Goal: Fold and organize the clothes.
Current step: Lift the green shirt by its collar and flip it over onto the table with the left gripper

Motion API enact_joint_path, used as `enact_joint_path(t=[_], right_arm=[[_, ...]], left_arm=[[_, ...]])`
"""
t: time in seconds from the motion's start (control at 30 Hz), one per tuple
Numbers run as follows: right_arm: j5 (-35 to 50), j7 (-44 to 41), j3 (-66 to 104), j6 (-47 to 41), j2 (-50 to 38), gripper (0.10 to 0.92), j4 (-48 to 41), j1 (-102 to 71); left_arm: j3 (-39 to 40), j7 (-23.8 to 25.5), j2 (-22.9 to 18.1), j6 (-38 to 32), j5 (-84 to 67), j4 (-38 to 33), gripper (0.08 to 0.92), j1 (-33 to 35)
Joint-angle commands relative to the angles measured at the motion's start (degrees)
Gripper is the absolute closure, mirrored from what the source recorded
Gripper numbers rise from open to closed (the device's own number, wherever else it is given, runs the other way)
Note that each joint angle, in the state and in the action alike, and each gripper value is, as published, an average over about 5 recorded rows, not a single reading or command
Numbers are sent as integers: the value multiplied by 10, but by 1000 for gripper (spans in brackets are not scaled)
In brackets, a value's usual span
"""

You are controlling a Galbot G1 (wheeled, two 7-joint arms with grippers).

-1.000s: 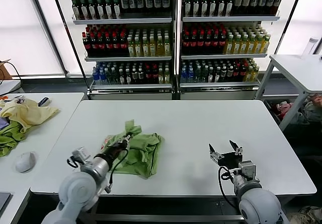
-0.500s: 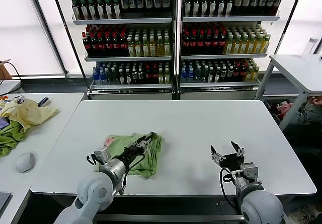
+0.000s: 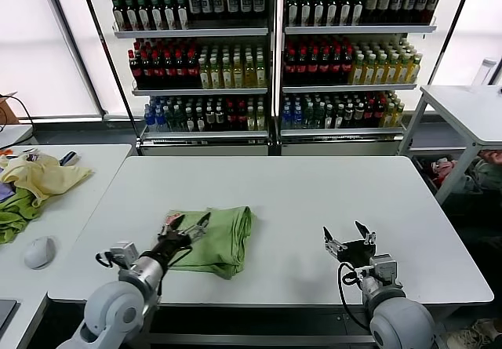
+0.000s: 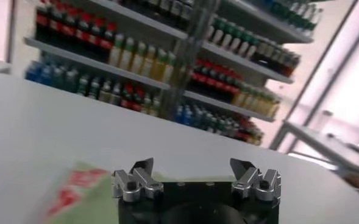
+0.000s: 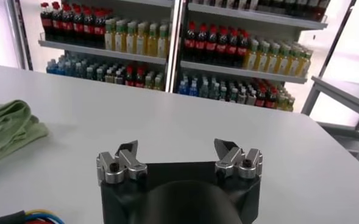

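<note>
Shirt (image 3: 218, 240) is sitting toward the left-front part of the white surface (image 3: 314, 200), already bunched into a rough folded packet, with the thick rolled fold along its right side and a bit of red print peeking out at the left edge. Left hand (image 3: 186, 227) is right at that left edge, fingers spread wide and holding nothing; from the left wrist view you can see both fingertips apart with the cloth and its red print just below. Right hand (image 3: 347, 237) is parked well off to the right over bare surface, also spread wide and empty, shirt only visible off to its side in its own camera. Handling-wise I'd guess this thing is light, floppy and has zero stiffness, so it'll sag and unfold the second you lift it by one layer. Not fragile, not really slippery on that surface, though it will probably drag and wrinkle if pushed. If it were me I'd pinch through all the layers at a corner or along the thick fold rather than the loose top layer, and use both hands on opposite corners for any further fold.
</note>
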Motion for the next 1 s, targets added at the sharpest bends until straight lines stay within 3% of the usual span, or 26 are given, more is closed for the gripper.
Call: enact_joint_path(t=[0.03,0.37,1.0], right_arm=[[-4,1,-8,0,1,203,-7,7],[-5,1,-1,-2,-5,203,1,1],[-6,2,17,-1,-6,203,19,-23]], left_arm=[[-59,-9,26,-24,49,90,178,25],[-33,12,4,-2,-10,150,177,-10],[-50,126,1,38,-143,146,178,-9]])
